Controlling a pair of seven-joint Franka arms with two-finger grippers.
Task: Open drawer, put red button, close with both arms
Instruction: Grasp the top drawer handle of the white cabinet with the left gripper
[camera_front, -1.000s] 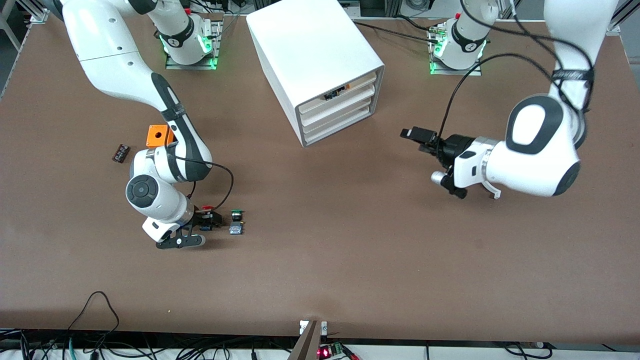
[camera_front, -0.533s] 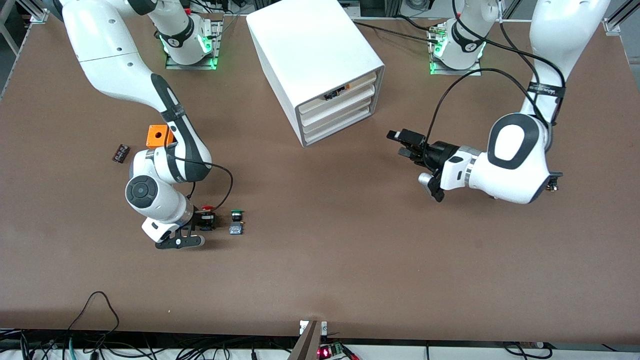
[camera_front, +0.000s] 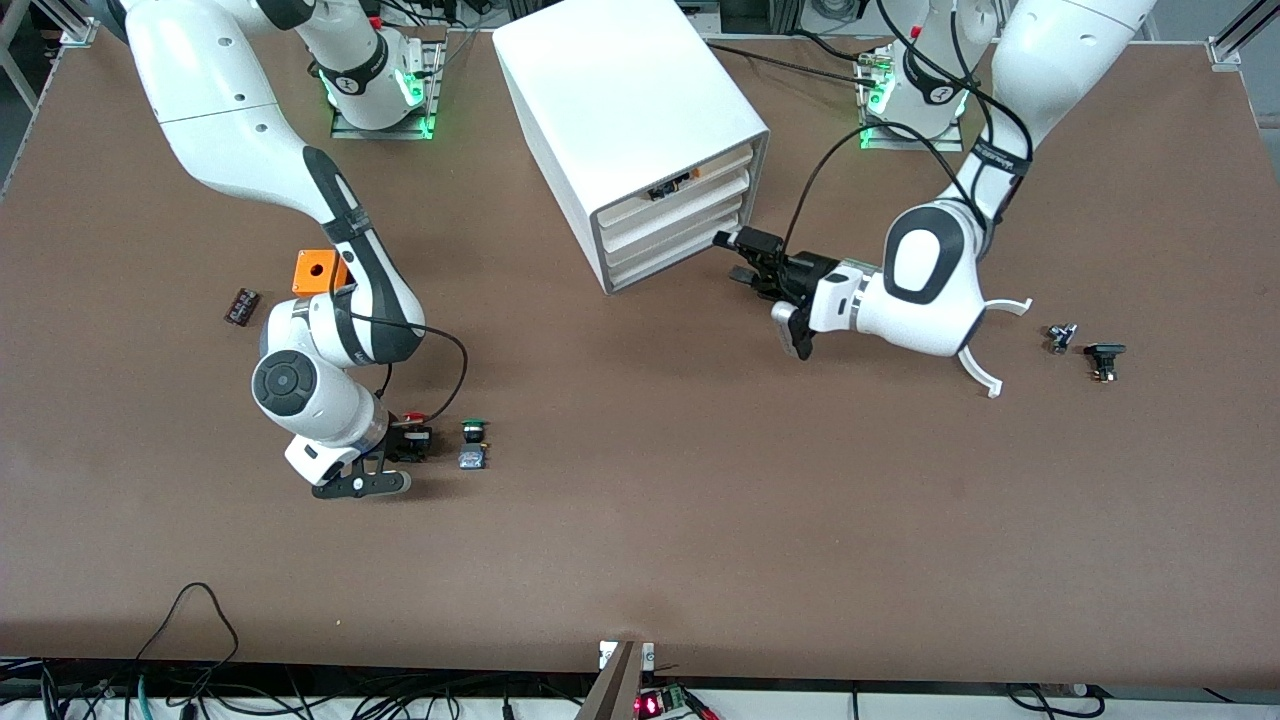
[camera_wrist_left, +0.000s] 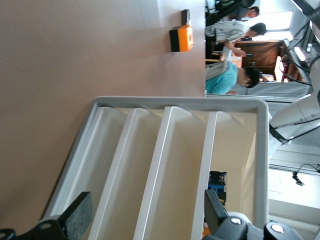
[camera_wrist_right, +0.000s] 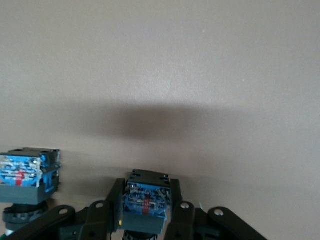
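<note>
Two grippers: one at the cabinet, one at the buttons.
Left gripper (camera_front: 735, 255): fingers (camera_wrist_left: 80, 216) spread wide, holding nothing, just in front of the cabinet (camera_front: 630, 110) and facing its stacked drawers.
Drawer (camera_wrist_left: 185, 165): pushed in like the others; small dark parts show in the top one.
Right gripper (camera_wrist_right: 147, 210): low at the table (camera_front: 640, 540), fingers clamped on both sides of the red button (camera_front: 412, 428).
Red button: on the table toward the right arm's end, base block between the fingers.
Green button (camera_front: 474, 443): just beside the red one, free.
Orange box (camera_front: 316, 271): farther from the front camera than the buttons.
</note>
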